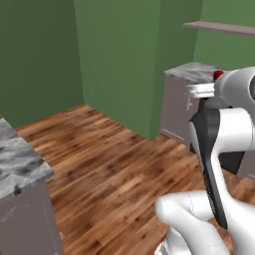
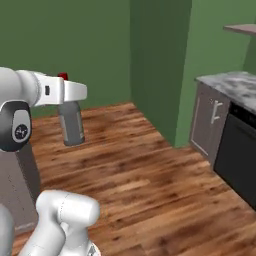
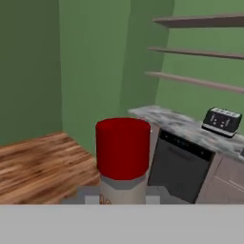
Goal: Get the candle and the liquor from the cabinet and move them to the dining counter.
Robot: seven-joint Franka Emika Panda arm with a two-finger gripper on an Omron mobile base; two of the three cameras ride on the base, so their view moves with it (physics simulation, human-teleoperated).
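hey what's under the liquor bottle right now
Nothing supports the liquor bottle: it hangs from the pincer, shut on its neck below the red cap, over bare wood floor. Its base is not visible in the hand view.

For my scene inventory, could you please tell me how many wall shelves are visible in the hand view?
3. The top shelf, the middle shelf and the bottom shelf are stacked on the green wall above the marbled counter. Others may lie outside the frame.

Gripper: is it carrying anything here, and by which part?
Yes. The gripper is shut on the liquor bottle, gripping its neck just under the red cap; the body hangs free over the wooden floor.
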